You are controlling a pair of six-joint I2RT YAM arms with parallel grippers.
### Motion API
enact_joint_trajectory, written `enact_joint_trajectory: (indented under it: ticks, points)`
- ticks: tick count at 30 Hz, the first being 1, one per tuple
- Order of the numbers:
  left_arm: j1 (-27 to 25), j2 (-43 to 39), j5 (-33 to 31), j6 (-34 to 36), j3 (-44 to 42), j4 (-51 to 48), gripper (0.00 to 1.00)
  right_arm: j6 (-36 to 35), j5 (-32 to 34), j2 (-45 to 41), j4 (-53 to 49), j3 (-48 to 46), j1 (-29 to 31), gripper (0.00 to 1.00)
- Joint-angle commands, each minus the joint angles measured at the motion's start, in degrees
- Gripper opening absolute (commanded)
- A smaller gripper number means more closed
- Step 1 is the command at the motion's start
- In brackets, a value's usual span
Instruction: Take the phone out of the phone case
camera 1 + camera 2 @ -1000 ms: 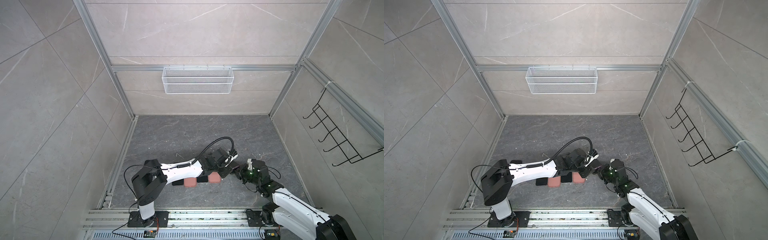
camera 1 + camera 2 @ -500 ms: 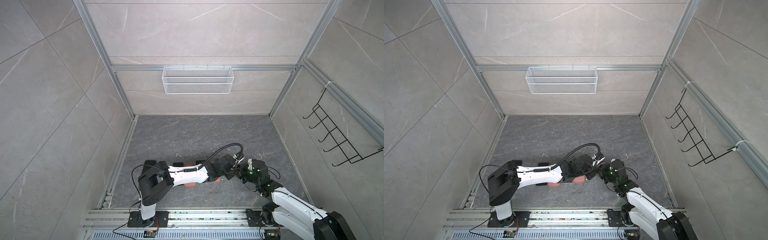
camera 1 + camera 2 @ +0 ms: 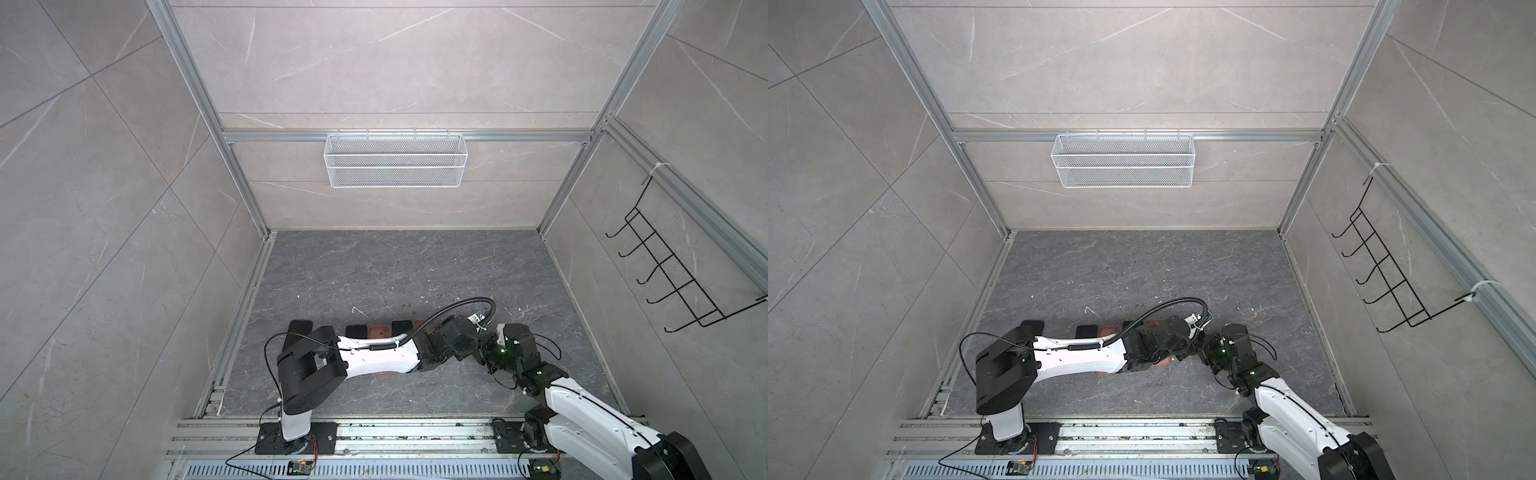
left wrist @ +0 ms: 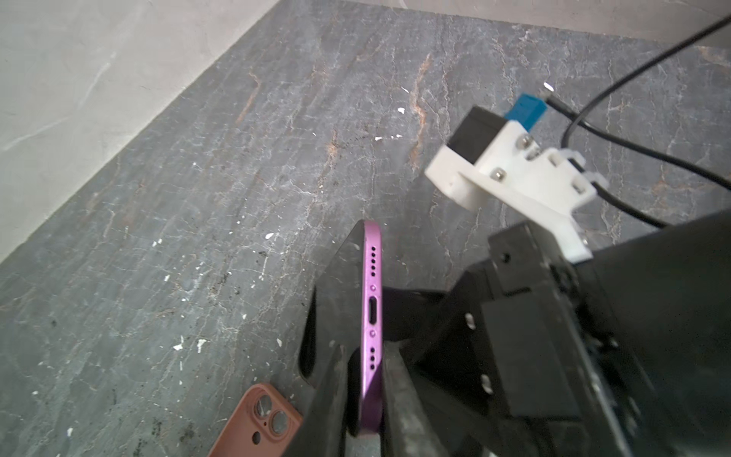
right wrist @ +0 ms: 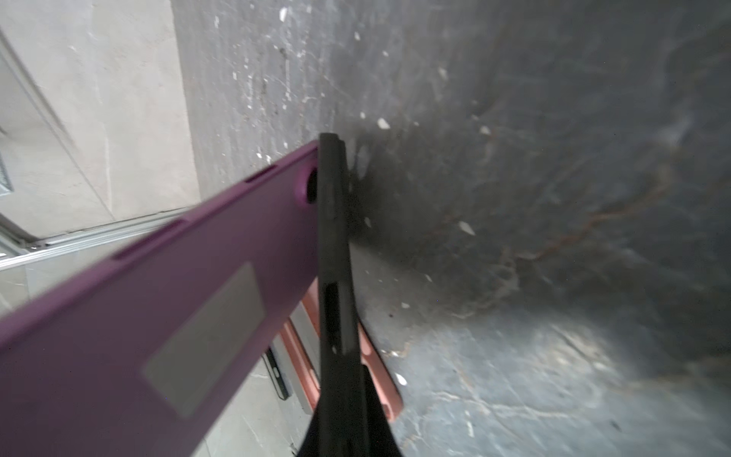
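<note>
Phone (image 4: 372, 300): one, purple, on edge above the floor (image 3: 374, 270), clamped in the closed left gripper (image 4: 370, 389).
Right gripper: closed, pinching the phone's far end.
Axis: the phone's length runs from the left gripper toward the right one.
Spare cases (image 3: 380, 331): apparently two pink and two black, partly hidden.

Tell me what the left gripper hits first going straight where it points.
Left gripper clamps the purple phone; past its tip, probably the floor. Right gripper, gripping the phone too, is close alongside; depth unclear.
</note>
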Motion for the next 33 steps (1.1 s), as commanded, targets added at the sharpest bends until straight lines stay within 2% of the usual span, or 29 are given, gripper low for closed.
enact_joint_trajectory:
  ticks: [1,16,28,33]
  points:
    - [-0.48,-3.45,-0.88,1.41,-1.22,3.03,0.00,-2.76,1.49,-1.62,-7.02,0.17,0.56,0.05]
    - [-0.77,-7.47,-2.49,4.01,-3.69,5.16,0.00,-5.24,7.19,-7.75,-18.23,1.85,0.45,0.09]
    - [-1.47,-10.47,-3.97,6.47,-4.87,5.86,0.00,-6.40,9.31,-5.65,-20.97,3.23,0.12,0.09]
    - [-2.27,-10.72,-6.21,10.71,-5.65,5.25,0.00,-9.07,11.52,-7.09,-25.27,5.70,-2.76,0.09]
